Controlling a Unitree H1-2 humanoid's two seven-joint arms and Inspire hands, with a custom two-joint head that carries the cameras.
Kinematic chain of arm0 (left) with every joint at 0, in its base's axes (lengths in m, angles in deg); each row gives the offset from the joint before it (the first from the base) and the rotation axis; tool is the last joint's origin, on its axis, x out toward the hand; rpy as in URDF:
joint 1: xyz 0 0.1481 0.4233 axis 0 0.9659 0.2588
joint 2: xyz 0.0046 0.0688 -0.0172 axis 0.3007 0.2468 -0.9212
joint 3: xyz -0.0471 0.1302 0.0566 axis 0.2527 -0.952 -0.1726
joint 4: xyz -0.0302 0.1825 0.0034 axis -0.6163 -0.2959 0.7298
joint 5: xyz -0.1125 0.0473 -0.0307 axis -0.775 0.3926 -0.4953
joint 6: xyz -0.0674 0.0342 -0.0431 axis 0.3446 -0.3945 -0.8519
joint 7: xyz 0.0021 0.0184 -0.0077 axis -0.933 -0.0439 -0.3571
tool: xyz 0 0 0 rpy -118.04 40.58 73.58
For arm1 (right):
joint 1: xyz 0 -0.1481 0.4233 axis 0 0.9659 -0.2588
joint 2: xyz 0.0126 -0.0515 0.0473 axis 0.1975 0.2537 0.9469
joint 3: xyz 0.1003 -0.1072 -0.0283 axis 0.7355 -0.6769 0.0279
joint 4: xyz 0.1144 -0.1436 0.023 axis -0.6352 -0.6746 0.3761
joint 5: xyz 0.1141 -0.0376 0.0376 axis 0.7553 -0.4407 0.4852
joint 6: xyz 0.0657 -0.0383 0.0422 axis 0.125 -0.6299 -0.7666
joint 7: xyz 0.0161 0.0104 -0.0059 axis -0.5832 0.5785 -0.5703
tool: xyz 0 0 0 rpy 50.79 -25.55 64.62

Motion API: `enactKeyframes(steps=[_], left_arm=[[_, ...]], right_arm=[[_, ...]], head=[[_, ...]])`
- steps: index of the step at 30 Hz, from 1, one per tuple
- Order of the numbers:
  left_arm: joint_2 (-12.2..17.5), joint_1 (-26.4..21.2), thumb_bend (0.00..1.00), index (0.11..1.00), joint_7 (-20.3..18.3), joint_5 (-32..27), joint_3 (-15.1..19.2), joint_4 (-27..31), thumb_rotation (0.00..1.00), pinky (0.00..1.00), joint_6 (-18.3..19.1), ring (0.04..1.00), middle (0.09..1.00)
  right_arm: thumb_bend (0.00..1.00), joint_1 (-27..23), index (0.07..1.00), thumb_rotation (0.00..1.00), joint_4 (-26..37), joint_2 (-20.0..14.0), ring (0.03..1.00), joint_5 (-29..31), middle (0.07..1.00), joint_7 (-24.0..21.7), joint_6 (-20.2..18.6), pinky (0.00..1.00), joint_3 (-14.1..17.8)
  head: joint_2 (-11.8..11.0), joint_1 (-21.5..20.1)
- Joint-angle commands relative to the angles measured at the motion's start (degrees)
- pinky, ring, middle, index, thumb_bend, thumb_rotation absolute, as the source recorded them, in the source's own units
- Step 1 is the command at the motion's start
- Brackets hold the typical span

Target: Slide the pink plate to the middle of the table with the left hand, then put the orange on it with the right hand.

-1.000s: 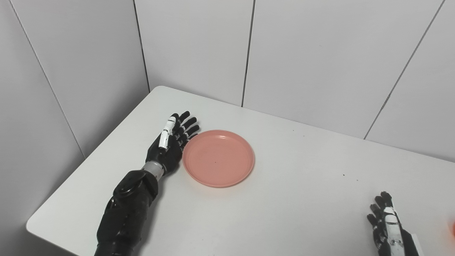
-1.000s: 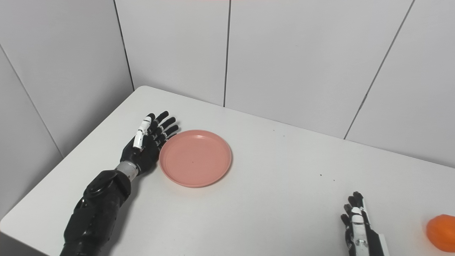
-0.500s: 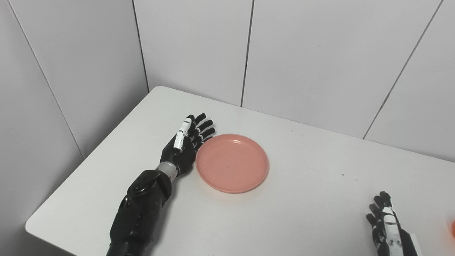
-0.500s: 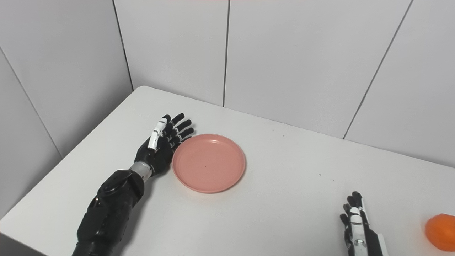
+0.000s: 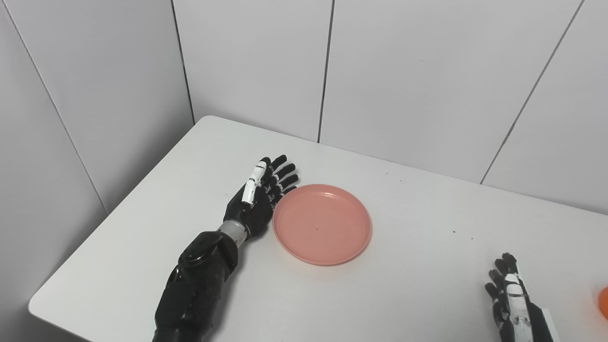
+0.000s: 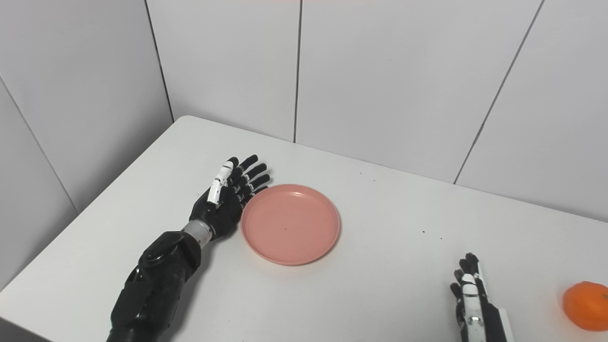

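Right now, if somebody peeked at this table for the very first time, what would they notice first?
Probably the pink plate lying on the white table, with the black left hand open flat against its left edge. Next, the bright orange at the near right, beside the open right hand.

Layout relative to the plate (image 6: pixel 290 224). The plate lies flat on the desk (image 6: pixel 389 266), toward its left half, well in front of the wall panels (image 6: pixel 380 80) behind the desk. The left hand (image 6: pixel 227 197) lies just left of the plate, its edge against the plate's left rim. The right hand (image 6: pixel 470 297) stands well to the right of the plate, near the desk's front edge. The orange (image 6: pixel 585 305) rests on the desk farther right, beyond the right hand.
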Motion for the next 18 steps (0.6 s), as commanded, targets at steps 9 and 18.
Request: enactKeyframes(steps=[9,18], left_arm=[[-2.76,0.06,0.33,0.926,0.95,1.51,-2.94,0.85,1.0,0.93,3.44,0.923,0.932],[-4.65,1.03,0.33,0.932,0.04,2.75,-6.63,2.61,1.0,0.92,3.9,0.918,0.928]], right_arm=[[0.17,0.13,1.0,1.0,-0.07,0.59,1.0,-0.41,1.0,0.0,0.6,1.0,-0.71],[0.17,0.05,1.0,1.0,0.98,1.11,1.0,-1.63,1.0,0.98,-0.67,1.0,-1.25]], head=[[1.56,-2.16],[2.87,-3.64]])
